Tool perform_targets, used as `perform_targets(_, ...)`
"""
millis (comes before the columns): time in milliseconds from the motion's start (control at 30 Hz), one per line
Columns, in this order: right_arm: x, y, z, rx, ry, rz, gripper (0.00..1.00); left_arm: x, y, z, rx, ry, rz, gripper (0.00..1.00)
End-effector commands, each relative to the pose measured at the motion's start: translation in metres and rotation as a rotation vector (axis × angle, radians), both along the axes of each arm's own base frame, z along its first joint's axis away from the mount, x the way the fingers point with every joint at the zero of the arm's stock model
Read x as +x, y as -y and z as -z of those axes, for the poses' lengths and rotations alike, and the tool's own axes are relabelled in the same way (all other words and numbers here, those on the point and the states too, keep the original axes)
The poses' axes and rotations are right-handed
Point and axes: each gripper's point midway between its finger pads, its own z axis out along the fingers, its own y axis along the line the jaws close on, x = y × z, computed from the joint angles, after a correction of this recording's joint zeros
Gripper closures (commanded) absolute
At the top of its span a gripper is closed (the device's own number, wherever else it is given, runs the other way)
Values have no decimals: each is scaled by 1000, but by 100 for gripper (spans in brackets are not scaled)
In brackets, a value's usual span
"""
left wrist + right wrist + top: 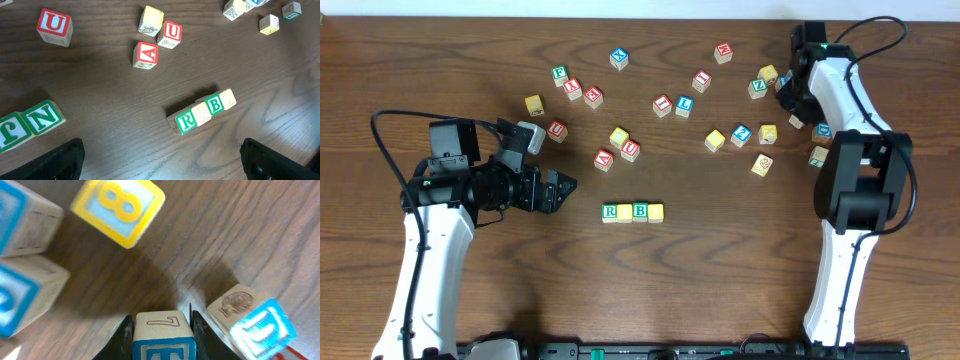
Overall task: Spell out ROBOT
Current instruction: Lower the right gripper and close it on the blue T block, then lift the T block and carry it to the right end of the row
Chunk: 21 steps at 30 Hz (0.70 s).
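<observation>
The right gripper (162,342) clamps a blue-faced cube (161,325), apparently the T, among loose cubes (117,210) at far right, seemingly to complete the central four-cube row (632,211) showing R and B, while the left gripper (563,188) hovers wide open beside it

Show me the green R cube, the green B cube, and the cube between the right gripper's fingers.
green R cube (186,121), left wrist view, on its lettered face.
green B cube (215,105), left wrist view, on its lettered face.
blue-faced cube (162,322), right wrist view, on its pale wooden face.
</observation>
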Motion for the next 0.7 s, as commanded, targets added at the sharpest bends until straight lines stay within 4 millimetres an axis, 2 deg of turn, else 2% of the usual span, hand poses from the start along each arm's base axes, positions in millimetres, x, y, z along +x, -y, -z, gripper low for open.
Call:
perform_targets(0, 13, 1, -76, -18, 135, -75, 92, 2, -2, -5, 4, 21, 3, 2)
perform_targets(167, 8, -21, -131, 11, 209, -203, 93, 2, -1, -5, 4, 20, 3, 2)
perform_targets(233, 3, -33, -154, 22, 237, -263, 90, 2, -1, -5, 4, 20, 3, 2)
perform_targets(367, -12, -61, -188, 50, 266, -378, 89, 2, -1, -5, 4, 20, 3, 2)
perform_targets(500, -31, -93, -201, 89, 247, -504, 89, 2, -1, -5, 4, 20, 2, 2)
perform_targets(667, -55, -125, -192, 117, 150, -602, 98, 2, -1, -5, 4, 20, 3, 2)
